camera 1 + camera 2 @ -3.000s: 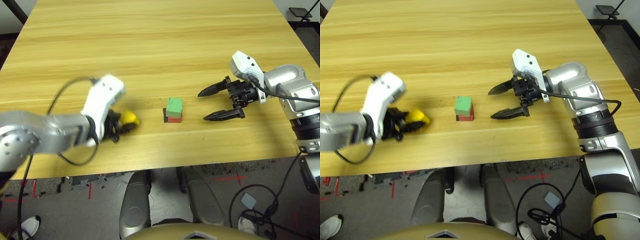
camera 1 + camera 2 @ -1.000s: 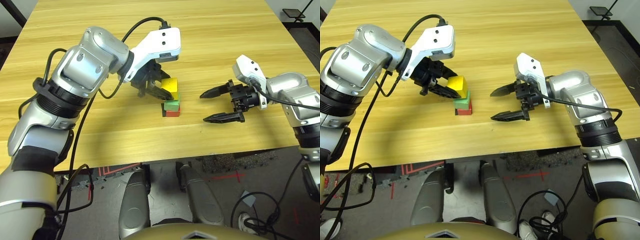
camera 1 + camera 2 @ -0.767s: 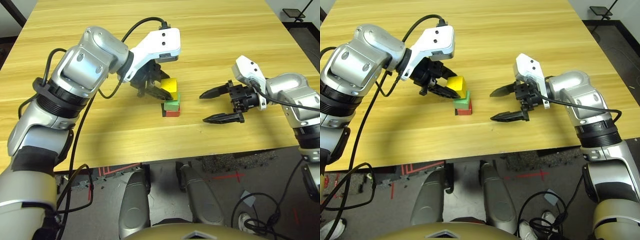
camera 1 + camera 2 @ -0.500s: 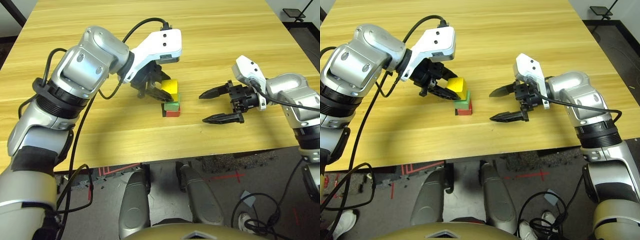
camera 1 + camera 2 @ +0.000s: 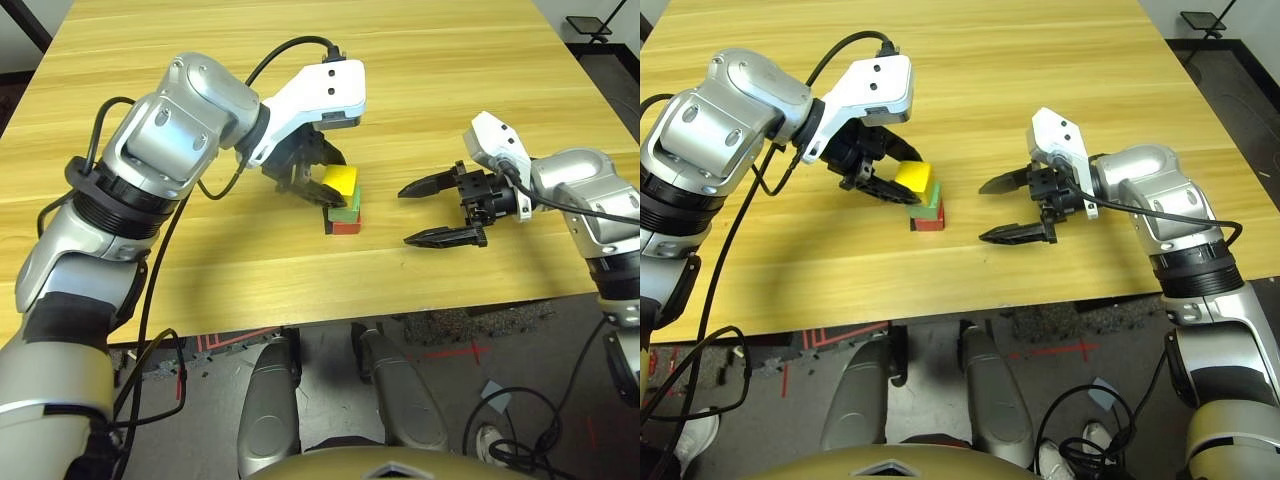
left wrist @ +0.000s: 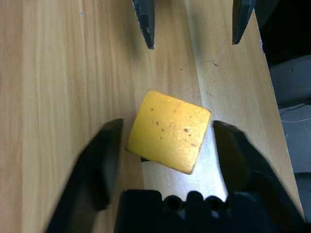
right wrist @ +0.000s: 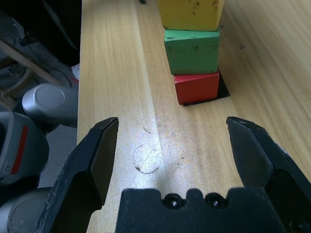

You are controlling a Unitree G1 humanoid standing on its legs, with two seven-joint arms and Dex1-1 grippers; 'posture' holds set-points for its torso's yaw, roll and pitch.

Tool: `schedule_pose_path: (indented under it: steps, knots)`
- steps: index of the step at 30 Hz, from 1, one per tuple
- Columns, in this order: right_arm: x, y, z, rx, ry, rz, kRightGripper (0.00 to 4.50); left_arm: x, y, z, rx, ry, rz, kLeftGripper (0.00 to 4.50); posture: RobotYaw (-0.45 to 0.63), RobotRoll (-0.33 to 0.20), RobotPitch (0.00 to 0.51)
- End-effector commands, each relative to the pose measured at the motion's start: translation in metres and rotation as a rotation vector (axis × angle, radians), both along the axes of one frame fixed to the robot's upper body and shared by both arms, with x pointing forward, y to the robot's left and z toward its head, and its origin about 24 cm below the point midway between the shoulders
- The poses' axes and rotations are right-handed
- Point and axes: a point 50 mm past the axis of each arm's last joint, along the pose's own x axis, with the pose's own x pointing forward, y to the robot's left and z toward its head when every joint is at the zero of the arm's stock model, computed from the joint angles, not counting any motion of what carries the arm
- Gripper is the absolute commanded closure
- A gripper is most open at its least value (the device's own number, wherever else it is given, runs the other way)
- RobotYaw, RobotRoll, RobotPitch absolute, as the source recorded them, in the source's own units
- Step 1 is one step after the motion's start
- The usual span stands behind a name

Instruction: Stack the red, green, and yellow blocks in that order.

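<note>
Yellow block (image 5: 915, 179) atop green block (image 5: 929, 209), red block (image 5: 931, 223) beneath

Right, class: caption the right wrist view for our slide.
Yellow block tops green block and red block; right tool open.

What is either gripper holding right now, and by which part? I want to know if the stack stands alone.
Nothing is held. The left gripper has its jaws open, clear of both sides of the yellow block; the right gripper is open and empty.
</note>
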Motion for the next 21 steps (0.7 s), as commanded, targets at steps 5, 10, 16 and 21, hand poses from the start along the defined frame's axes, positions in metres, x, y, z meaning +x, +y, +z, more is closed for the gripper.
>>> schedule_pose_path:
  steps: [5, 10, 16, 21]
  knots:
    - [-0.003, -0.003, 0.003, 0.001, -0.012, 0.0, 0.0, -0.001, -0.004, 0.001, -0.011, 0.007, -0.006, 0.03, -0.09, -0.033, 0.281]
    - [-0.002, -0.005, 0.005, 0.015, -0.012, 0.004, 0.0, -0.005, 0.006, 0.013, -0.082, 0.04, 0.018, 0.03, -0.08, -0.042, 0.268]
    - [0.0, -0.015, 0.017, 0.135, 0.004, -0.043, 0.0, -0.017, 0.031, 0.034, -0.261, 0.044, 0.133, 0.03, -0.06, -0.059, 0.248]
    - [0.013, -0.027, 0.025, 0.311, -0.024, -0.273, 0.0, -0.021, 0.062, 0.043, -0.524, -0.025, 0.377, 0.03, -0.04, -0.084, 0.232]
